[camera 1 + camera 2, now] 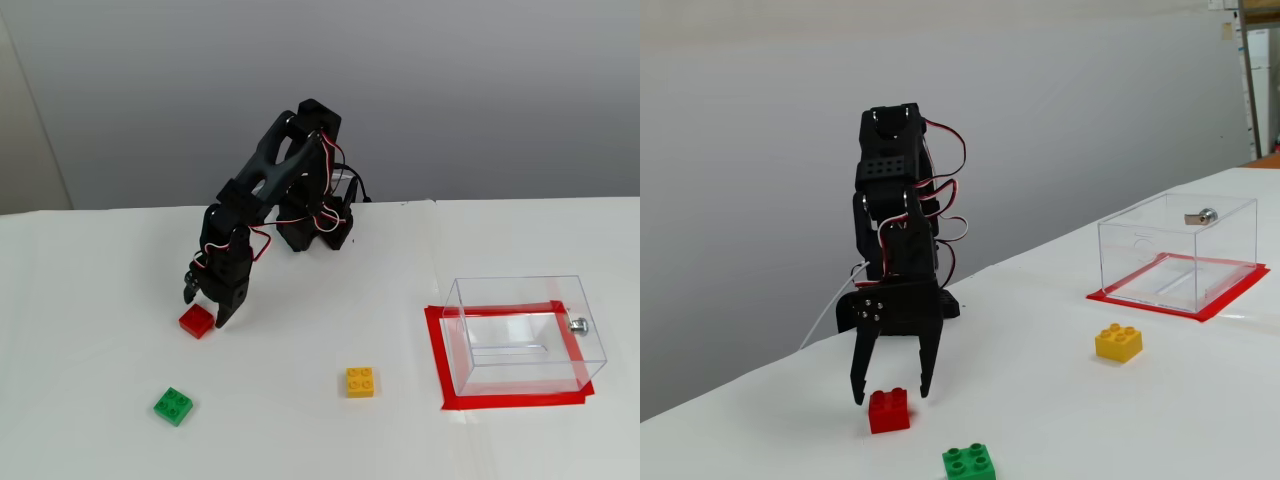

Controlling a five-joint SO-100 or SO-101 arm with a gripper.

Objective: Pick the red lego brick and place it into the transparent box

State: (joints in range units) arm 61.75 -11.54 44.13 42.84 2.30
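Both fixed views: tool [892, 398] spread open, fingers straddling the red lego brick [888, 411] on the table [300, 420].

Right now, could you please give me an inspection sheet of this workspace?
Surface: white table, bare apart from the items below.
Job's things: red lego brick lies flat on the table, not lifted; transparent box stands upright and empty, inside a red tape outline, far right in the high fixed view.
Clutter: green brick and yellow brick, both apart from the red one.
Claw: claw is open, tips down on either side of the red brick's far part, holding nothing.
Cables: red and white wires loop along the arm.
Surroundings: plain grey wall; a shelf unit at the top right edge of the second fixed view.
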